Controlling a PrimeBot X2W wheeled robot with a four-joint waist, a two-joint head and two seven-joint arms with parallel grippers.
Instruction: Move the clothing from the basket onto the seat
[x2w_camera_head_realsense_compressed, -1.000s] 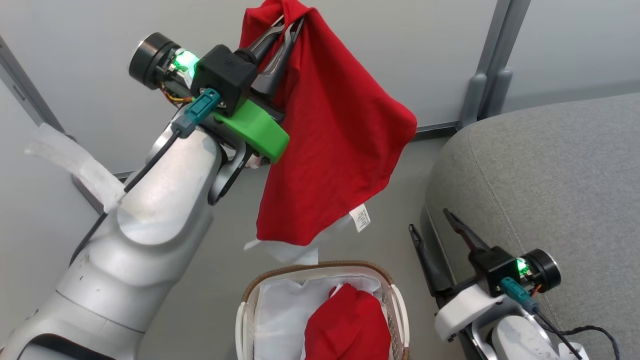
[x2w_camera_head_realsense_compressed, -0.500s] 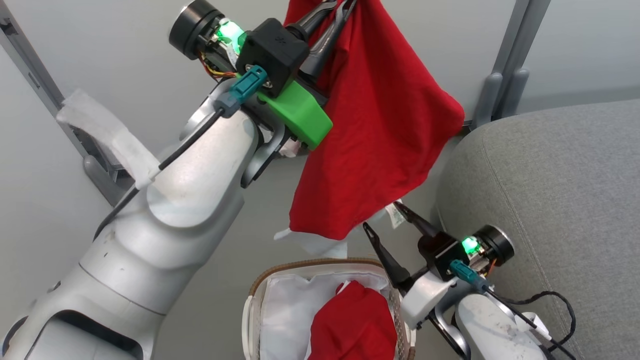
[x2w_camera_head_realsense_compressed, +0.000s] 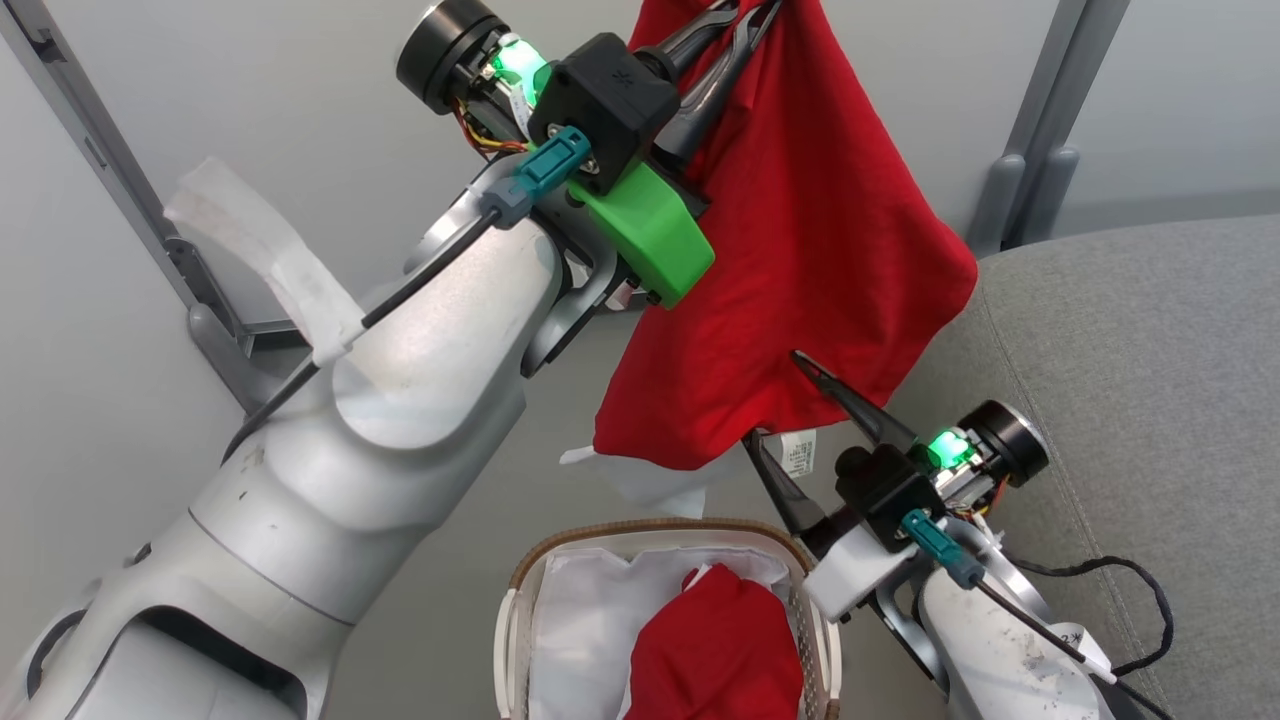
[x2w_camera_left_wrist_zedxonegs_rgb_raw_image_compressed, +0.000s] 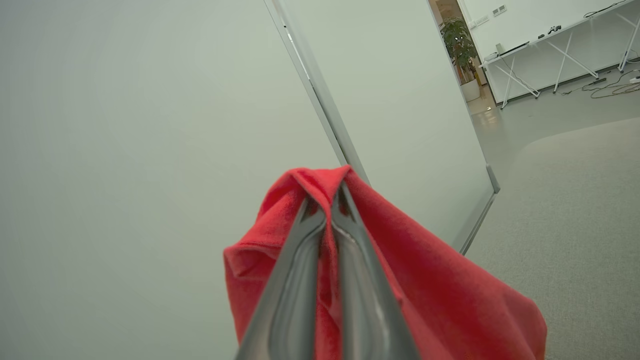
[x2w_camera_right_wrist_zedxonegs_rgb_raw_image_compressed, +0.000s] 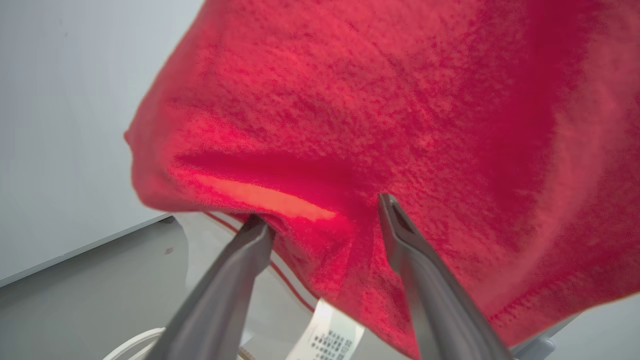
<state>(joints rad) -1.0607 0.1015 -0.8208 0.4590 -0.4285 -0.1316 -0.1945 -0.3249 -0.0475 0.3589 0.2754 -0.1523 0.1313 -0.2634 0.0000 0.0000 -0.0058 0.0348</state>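
The left gripper is clenching the top of a bright red soft fabric garment, which is hanging long-axis vertical above the oval brown-rimmed basket, just beside the large grey woven sofa and its rounded edge. The right gripper, jaws released, is straddling its lower hem.

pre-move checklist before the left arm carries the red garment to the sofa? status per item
1. Grip: ok. The left hand is shut on the top fold of the lifted garment.
2. Second grasp: not ok. The right hand is open, its fingers astride the garment's lower edge.
3. Rim clearance: cannot tell. The white trim hangs close above the basket.
4. Over target: not ok. The garment hangs beside the edge of the seat.
5. Basket emptied: not ok. The second garment lies inside.
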